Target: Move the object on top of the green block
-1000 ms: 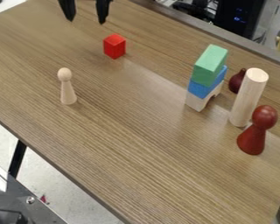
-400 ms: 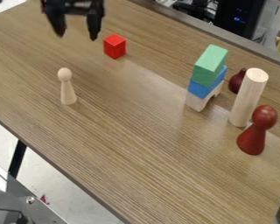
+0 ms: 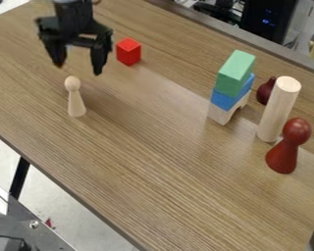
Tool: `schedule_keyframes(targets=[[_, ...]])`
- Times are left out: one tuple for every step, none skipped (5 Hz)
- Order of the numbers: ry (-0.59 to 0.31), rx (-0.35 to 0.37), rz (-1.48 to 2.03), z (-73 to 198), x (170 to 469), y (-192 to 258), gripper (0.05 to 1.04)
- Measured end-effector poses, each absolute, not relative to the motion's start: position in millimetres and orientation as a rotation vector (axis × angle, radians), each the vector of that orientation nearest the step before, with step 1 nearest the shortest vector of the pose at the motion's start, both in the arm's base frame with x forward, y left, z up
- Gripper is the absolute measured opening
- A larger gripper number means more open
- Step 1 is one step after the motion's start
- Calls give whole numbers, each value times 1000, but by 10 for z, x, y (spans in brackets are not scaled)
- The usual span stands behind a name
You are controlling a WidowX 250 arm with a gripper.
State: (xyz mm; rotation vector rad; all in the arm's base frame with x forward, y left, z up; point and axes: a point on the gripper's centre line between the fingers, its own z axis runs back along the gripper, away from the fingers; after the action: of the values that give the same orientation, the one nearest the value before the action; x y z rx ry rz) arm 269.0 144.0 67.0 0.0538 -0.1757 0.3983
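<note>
Green block (image 3: 235,72) above blue block (image 3: 230,97)

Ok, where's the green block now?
Camera view, right of centre: the green block tops the stack, on the blue block, left of the tall pale cylinder.

The tool (image 3: 78,69) is blurred, the arm (image 3: 73,11) cut off above, the maroon knob (image 3: 264,92) partly hidden.

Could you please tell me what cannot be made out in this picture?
In the camera view:
- arm: upper part cut off by the top edge
- dark red piece: right side hidden behind the wooden cylinder
- green block: far sides turned away from the camera
- black computer: top cut off by the top edge
</note>
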Motion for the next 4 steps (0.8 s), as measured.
schedule_keyframes(targets=[[-185,44,392,696,2623,1377,1000],[-179,37,384,709,2602,1355,1000],[-164,33,381,701,2516,1314,1000],[-135,48,372,641,2413,1300,1000]])
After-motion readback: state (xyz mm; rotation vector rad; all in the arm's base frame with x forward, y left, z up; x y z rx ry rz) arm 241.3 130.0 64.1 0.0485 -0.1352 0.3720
